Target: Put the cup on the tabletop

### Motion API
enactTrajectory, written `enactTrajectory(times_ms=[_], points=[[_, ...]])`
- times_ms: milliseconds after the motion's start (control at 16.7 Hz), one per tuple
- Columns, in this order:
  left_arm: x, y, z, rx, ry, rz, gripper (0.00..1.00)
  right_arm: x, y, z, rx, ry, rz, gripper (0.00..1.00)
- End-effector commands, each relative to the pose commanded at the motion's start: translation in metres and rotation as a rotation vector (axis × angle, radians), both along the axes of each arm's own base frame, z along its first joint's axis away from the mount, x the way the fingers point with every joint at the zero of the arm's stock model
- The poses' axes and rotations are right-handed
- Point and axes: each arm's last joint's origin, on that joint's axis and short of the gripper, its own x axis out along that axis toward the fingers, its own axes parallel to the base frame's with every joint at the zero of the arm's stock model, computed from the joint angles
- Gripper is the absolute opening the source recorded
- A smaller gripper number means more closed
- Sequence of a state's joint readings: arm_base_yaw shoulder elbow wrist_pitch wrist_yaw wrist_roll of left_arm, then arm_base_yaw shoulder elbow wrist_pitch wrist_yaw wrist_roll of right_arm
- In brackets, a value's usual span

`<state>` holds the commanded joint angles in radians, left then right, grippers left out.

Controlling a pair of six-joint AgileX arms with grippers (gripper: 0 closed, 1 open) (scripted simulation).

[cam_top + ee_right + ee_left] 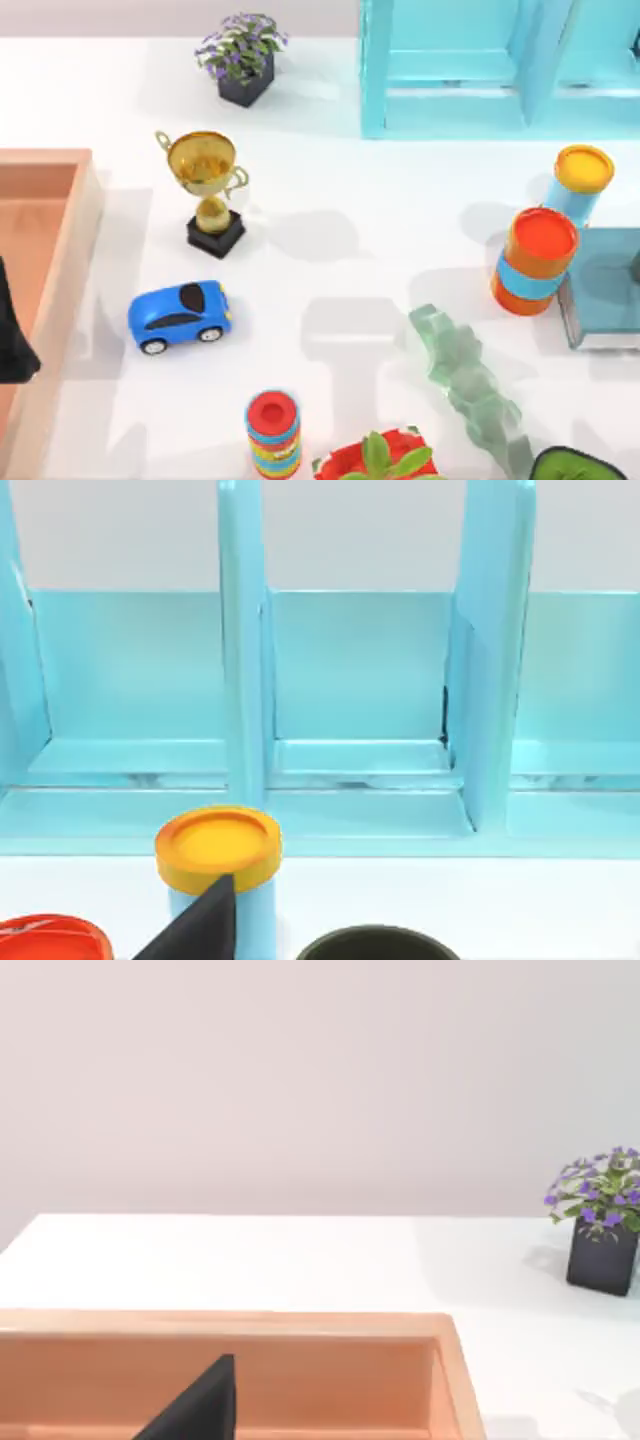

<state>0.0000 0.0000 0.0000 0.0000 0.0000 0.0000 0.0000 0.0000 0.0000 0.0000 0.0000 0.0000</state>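
The cup (375, 942) shows as a dark rim at the near edge of the right wrist view, closer than the yellow-lidded canister (218, 845) and apart from it. A dark part of my right gripper (200, 925) juts up beside that canister. The glossy white tabletop (350, 250) spans the top view. My left arm (14, 345) is at the table's left edge over the wooden tray (60, 230), and a dark part of my left gripper (200, 1405) hangs above the tray's floor.
A gold trophy (210, 185), blue toy car (180, 315), potted purple flowers (245, 55) and ringed red toy (272, 430) stand left of centre. The turquoise shelf (450, 70), orange canister (535, 260), grey-blue block (605, 295) and green translucent piece (468, 385) crowd the right.
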Motion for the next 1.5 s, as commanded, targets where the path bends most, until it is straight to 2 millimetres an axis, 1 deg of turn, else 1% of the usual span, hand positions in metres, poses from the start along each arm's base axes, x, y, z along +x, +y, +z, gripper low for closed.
enactTrajectory(times_ms=[180,300,480,600,660,780,900,1020,1080,1200,1320,1440,1500], points=[[0.000,0.000,0.000,0.000,0.000,0.000,1.00,0.000,0.000,0.002,-0.001,0.011,0.000,1.00],[0.000,0.000,0.000,0.000,0.000,0.000,1.00,0.000,0.000,0.010,-0.005,0.063,-0.001,1.00],[0.000,0.000,0.000,0.000,0.000,0.000,1.00,0.004,-0.001,0.037,-0.009,0.211,-0.007,1.00],[0.000,0.000,0.000,0.000,0.000,0.000,1.00,0.013,-0.001,0.063,-0.010,0.345,-0.012,1.00],[0.000,0.000,0.000,0.000,0.000,0.000,1.00,0.021,-0.002,0.077,-0.009,0.420,-0.014,1.00],[0.000,0.000,0.000,0.000,0.000,0.000,1.00,0.043,-0.002,0.106,-0.007,0.577,-0.017,1.00],[0.000,0.000,0.000,0.000,0.000,0.000,1.00,0.073,-0.004,0.130,-0.003,0.739,-0.017,1.00],[0.000,0.000,0.000,0.000,0.000,0.000,1.00,0.110,-0.005,0.146,0.002,0.903,-0.014,1.00],[0.000,0.000,0.000,0.000,0.000,0.000,1.00,0.129,-0.006,0.150,0.005,0.985,-0.012,1.00],[0.000,0.000,0.000,0.000,0.000,0.000,1.00,0.166,-0.008,0.150,0.009,1.144,-0.008,1.00],[0.000,0.000,0.000,0.000,0.000,0.000,1.00,0.198,-0.011,0.144,0.013,1.287,-0.004,1.00],[0.000,0.000,0.000,0.000,0.000,0.000,1.00,0.222,-0.013,0.135,0.015,1.409,-0.002,1.00],[0.000,0.000,0.000,0.000,0.000,0.000,1.00,0.231,-0.014,0.131,0.016,1.459,-0.002,1.00]])
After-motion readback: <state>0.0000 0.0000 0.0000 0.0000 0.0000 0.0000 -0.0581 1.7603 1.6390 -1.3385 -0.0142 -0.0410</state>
